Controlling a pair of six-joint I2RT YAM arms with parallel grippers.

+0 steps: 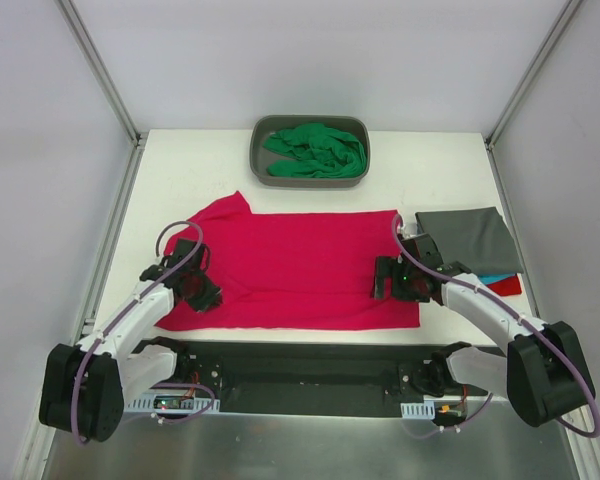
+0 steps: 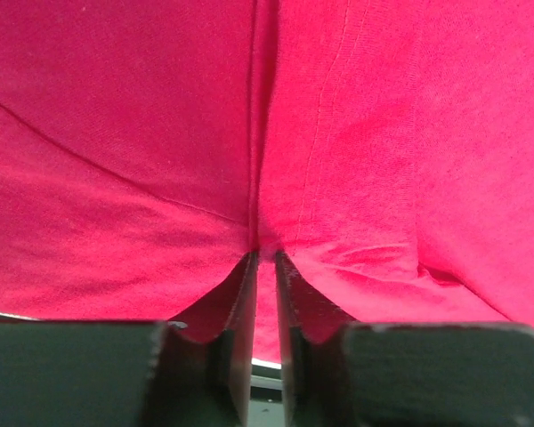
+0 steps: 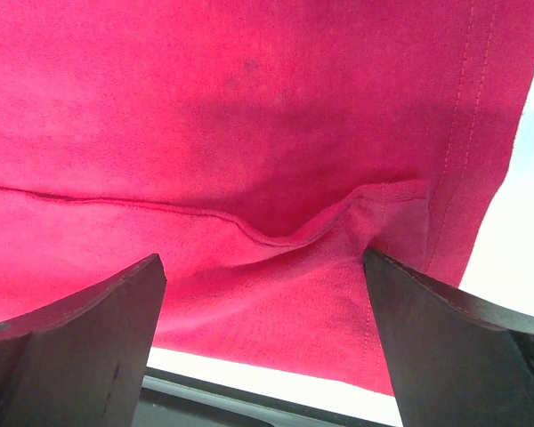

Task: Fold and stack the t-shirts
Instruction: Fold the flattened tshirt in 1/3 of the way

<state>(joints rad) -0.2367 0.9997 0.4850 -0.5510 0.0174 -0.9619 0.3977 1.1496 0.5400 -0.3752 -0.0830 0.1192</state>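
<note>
A crimson-pink t-shirt [image 1: 300, 265] lies spread flat across the middle of the table. My left gripper [image 1: 198, 290] sits on its left near part, jaws nearly closed and pinching a fold of the crimson fabric [image 2: 265, 258]. My right gripper [image 1: 392, 280] is open over the shirt's right near corner [image 3: 338, 267], fingers spread wide above a small ripple by the hem. A bright green t-shirt [image 1: 315, 150] lies bunched in the grey tub [image 1: 260, 130]. A folded dark grey t-shirt [image 1: 468, 238] tops a stack at the right, with teal [image 1: 492, 278] and red [image 1: 508, 287] edges showing beneath.
The tub stands at the table's far edge, centre. Metal frame posts [image 1: 100, 70] rise at both back corners. The white table [image 1: 180, 170] shows bare between shirt and tub. The black base rail [image 1: 300, 365] runs along the near edge.
</note>
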